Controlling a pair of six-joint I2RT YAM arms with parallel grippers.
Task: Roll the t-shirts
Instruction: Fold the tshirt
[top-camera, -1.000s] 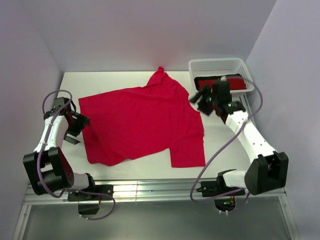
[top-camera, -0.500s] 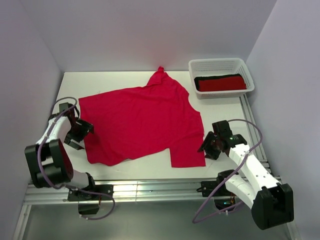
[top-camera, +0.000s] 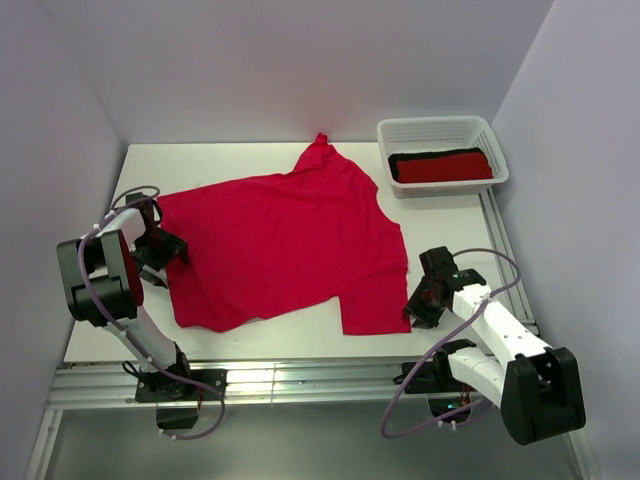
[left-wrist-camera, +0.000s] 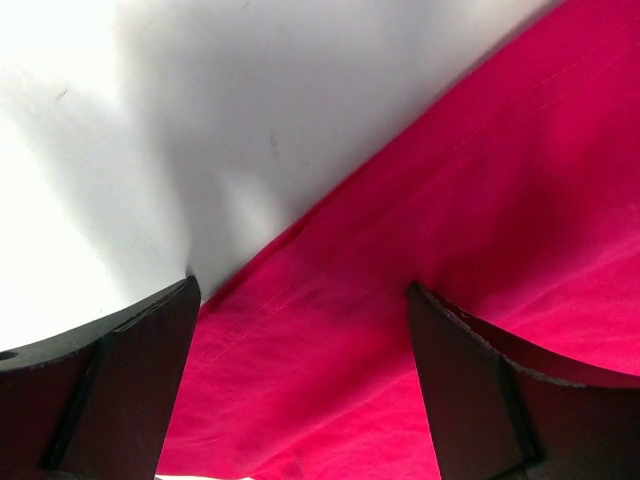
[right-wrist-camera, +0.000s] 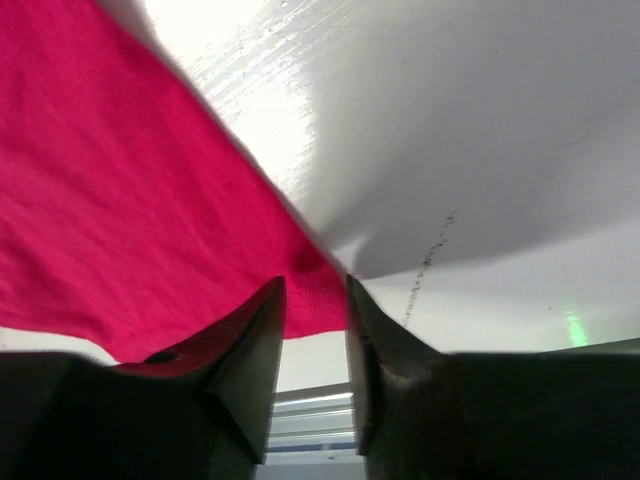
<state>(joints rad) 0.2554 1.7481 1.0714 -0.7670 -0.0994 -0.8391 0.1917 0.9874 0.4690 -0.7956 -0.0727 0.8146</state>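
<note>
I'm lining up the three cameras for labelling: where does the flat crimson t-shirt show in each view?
Top external: crimson t-shirt spread out mid-frame.
Left wrist: it fills the right and lower part.
Right wrist: upper left, tapering to centre.
Shared landmark: the white table bordering its edge.

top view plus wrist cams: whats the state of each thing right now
crimson t-shirt, spread out flat on the table, not rolled
red bundle, rolled, lying in the basket
black bundle, rolled, in the basket behind the red one
basket, upright at the far right corner
left gripper, open, straddling the shirt's left hem
right gripper, jaws narrow at the shirt's near right corner, grip unclear
</note>
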